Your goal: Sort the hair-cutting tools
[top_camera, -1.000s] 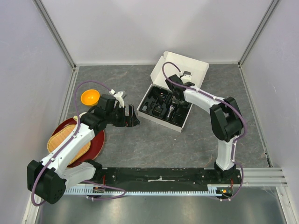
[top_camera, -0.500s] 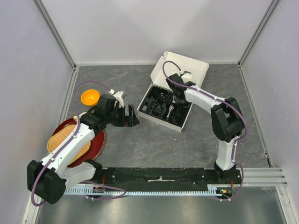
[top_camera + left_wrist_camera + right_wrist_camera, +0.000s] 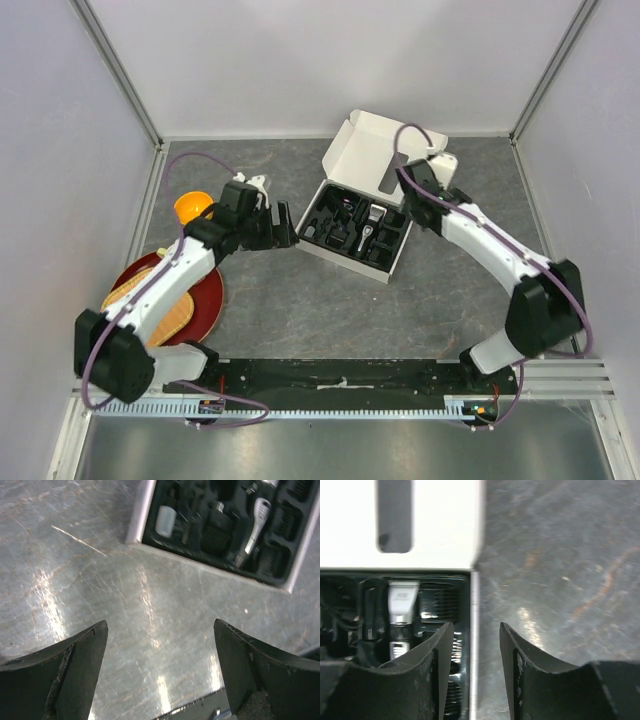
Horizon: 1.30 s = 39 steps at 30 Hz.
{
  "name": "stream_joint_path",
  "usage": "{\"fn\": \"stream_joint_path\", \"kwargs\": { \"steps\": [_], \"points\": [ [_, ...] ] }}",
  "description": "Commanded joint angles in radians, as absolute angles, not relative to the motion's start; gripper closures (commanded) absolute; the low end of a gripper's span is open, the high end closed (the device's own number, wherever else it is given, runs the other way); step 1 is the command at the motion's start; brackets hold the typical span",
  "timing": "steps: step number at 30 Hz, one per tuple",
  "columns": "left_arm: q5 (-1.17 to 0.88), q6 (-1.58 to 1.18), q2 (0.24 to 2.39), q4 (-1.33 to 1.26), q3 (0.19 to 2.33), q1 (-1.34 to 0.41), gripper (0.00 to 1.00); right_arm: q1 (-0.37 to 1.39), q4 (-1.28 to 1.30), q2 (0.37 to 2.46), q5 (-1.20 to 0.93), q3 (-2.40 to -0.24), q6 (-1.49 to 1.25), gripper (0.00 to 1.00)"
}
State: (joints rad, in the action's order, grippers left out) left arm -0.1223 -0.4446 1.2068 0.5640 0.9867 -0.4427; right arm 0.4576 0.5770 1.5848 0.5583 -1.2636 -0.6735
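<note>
Silver hair clipper [image 3: 256, 524] (boxed) lies left of right end effector [image 3: 476, 630]

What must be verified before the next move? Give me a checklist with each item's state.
1. Left gripper open, empty: ok.
2. Right gripper open, empty: ok.
3. Hair clipper lying uncovered in the white box: ok.
4. Right gripper lined up over a tool: not ok; it straddles the box's side wall.
5. Clear bottle seated in the box: ok.
6. Orange bowl free inside: cannot tell; the left arm partly hides it.
</note>
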Motion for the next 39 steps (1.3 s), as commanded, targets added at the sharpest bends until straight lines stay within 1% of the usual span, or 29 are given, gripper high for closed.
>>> {"fn": "stream_joint_path", "kwargs": {
  "steps": [1, 2, 6, 7, 11, 14, 19, 22, 24, 30, 39],
  "points": [
    [-0.003, -0.532, 1.386, 0.502, 1.092, -0.402, 0.1, 0.374, 0.537, 1.424, 0.536, -1.093, -0.761, 0.52],
    [0.027, -0.554, 1.428, 0.486, 1.109, -0.391, 0.11, 0.365, 0.537, 1.399, 0.523, -1.031, -0.765, 0.53],
    [0.1, -0.636, 1.61, 0.465, 1.189, -0.325, 0.18, 0.348, 0.526, 1.319, 0.44, -0.911, -0.787, 0.54],
    [0.098, -0.644, 1.7, 0.468, 1.236, -0.318, 0.22, 0.347, 0.508, 1.313, 0.421, -0.891, -0.79, 0.55],
    [0.088, -0.653, 1.866, 0.483, 1.345, -0.311, 0.32, 0.347, 0.446, 1.307, 0.299, -0.792, -0.807, 0.57],
    [0.06, -0.647, 1.92, 0.468, 1.364, -0.313, 0.37, 0.347, 0.417, 1.313, 0.264, -0.766, -0.805, 0.59],
    [-0.058, -0.585, 1.93, 0.375, 1.316, -0.316, 0.44, 0.348, 0.394, 1.339, 0.204, -0.758, -0.776, 0.59],
    [-0.171, -0.508, 1.916, 0.325, 1.272, -0.328, 0.45, 0.347, 0.379, 1.351, 0.177, -0.746, -0.766, 0.59],
    [-0.211, -0.488, 1.889, 0.308, 1.232, -0.342, 0.46, 0.347, 0.368, 1.364, 0.157, -0.735, -0.764, 0.59],
    [-0.247, -0.448, 1.8, 0.256, 1.115, -0.403, 0.45, 0.345, 0.345, 1.416, 0.098, -0.713, -0.738, 0.59],
    [-0.249, -0.529, 1.608, 0.141, 0.876, -0.503, 0.45, 0.345, 0.345, 1.296, 0.041, -0.6, -0.729, 0.58]
  ]
}}
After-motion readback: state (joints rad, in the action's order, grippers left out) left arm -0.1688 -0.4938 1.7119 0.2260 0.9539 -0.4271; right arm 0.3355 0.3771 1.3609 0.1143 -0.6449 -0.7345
